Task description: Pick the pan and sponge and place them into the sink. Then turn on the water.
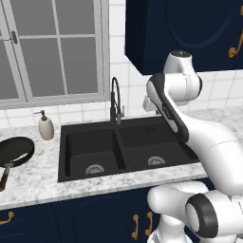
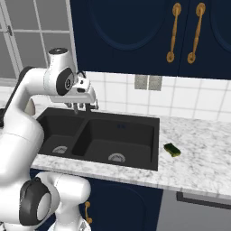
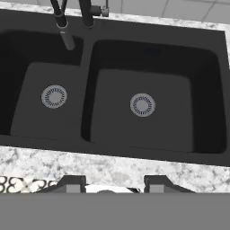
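The black pan (image 1: 17,151) lies on the marble counter left of the sink (image 1: 90,147), its reddish-brown handle pointing toward the front edge. On the counter right of the sink (image 2: 113,135) rests the yellow-green sponge (image 2: 172,150) with its dark green top. My gripper (image 2: 82,108) hangs high above the basins near the faucet, far from both pan and sponge. In the hand view its fingers (image 3: 72,182) stand apart over the front rim of the sink (image 3: 139,72), open with nothing between them. No water runs from the faucet (image 3: 67,40).
A cream soap dispenser (image 1: 46,126) stands at the back between pan and sink. The tall black faucet (image 1: 115,100) rises behind the divider. Dark blue wall cabinets (image 2: 135,31) hang above the right counter, and a window (image 1: 52,47) is behind the left.
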